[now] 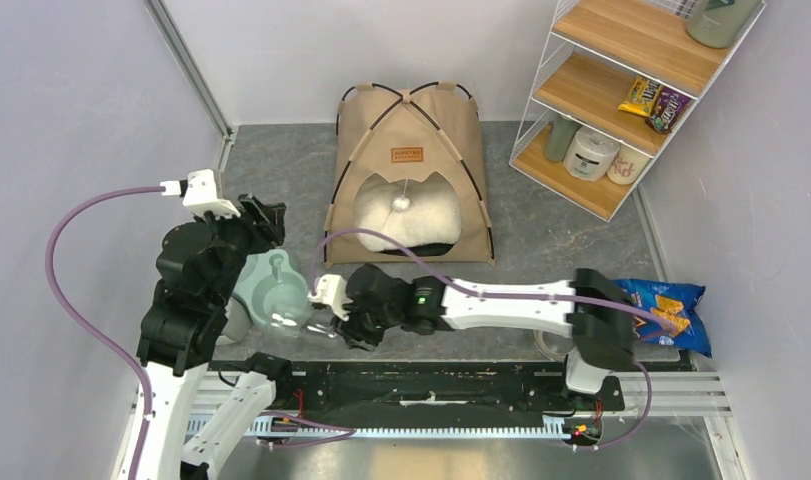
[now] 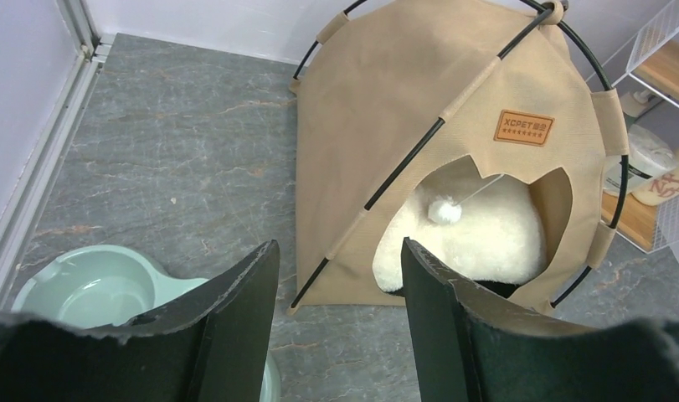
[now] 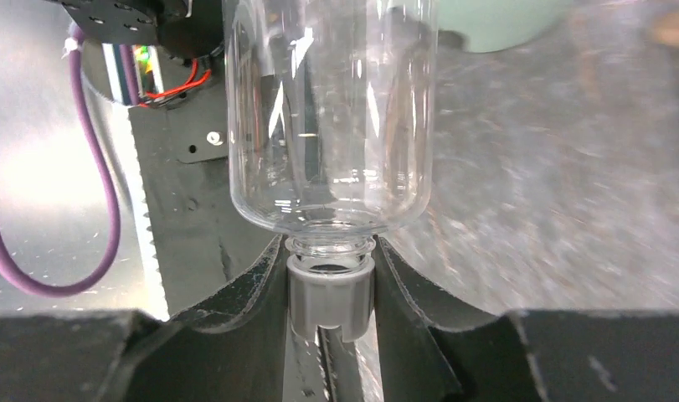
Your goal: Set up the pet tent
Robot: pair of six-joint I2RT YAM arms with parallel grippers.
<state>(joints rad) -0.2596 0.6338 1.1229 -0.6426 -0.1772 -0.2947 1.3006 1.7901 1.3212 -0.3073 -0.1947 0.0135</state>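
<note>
The clear bottle (image 3: 329, 109) is held only by its small grey cap (image 3: 329, 297), so it could slip or swing if it is moved fast. It could be knocked against the green bowl (image 1: 271, 290), which sits just beside it, and the bowl could be pushed away. The two arms are close together there, so one could be bumped by the other. The pet tent (image 1: 411, 160) could be tipped if it is hit, because it is held up only by thin black poles (image 2: 419, 142).

The right arm is stretched low across the table toward the left, in front of the tent. The right gripper (image 3: 329, 285) is squeezed tight on the cap. The left arm is folded up over the bowl. The left gripper (image 2: 340, 247) is partly open with nothing in it and is aimed at the tent.

The tent is seen standing at the back of the table, well apart from both grippers. A fluffy white pillow (image 1: 411, 215) is tucked inside its doorway, and a small white ball (image 2: 444, 209) is hung there. The tent looks to be set up already.
</note>
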